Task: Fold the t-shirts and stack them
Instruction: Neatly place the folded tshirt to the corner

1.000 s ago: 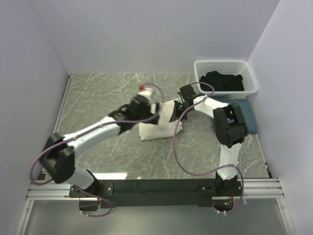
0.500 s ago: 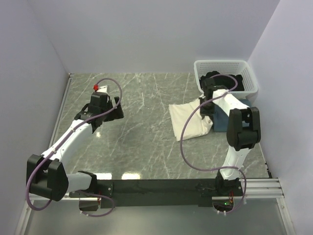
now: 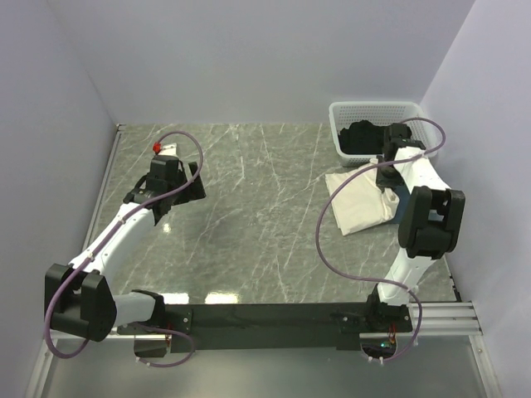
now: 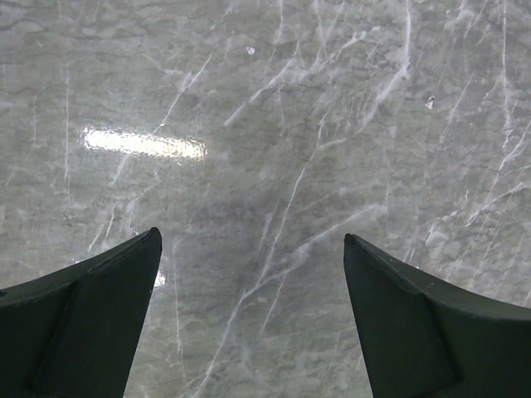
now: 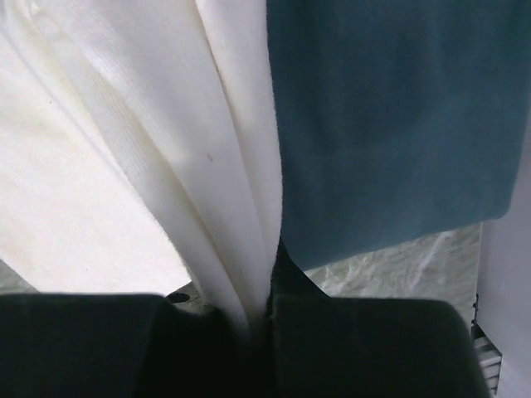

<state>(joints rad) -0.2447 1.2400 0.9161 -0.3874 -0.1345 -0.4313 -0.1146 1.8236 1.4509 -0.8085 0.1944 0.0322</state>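
Jaws of right gripper point(image 5: 270, 286) clamp a fold of cream-white t-shirt point(image 3: 361, 206), which lies at right side of table point(image 3: 265, 215), touching slate-blue t-shirt point(image 5: 390, 116). Black t-shirt point(image 3: 362, 138) sits in basket point(image 3: 373, 106), far right. Left gripper point(image 4: 250, 240) hangs wide open over marble, left side.

cream shirt point(image 3: 361, 207) dragged right, seemingly onto blue shirt point(image 5: 390, 116); left tool point(image 4: 250, 236) withdrawn

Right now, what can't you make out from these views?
- Slate-blue shirt: top view, nearly all hidden under the cream shirt and right arm.
- Black shirt in the basket: top view, too dark to tell its folds.
- Right gripper: wrist view, fingertips buried in cream cloth.
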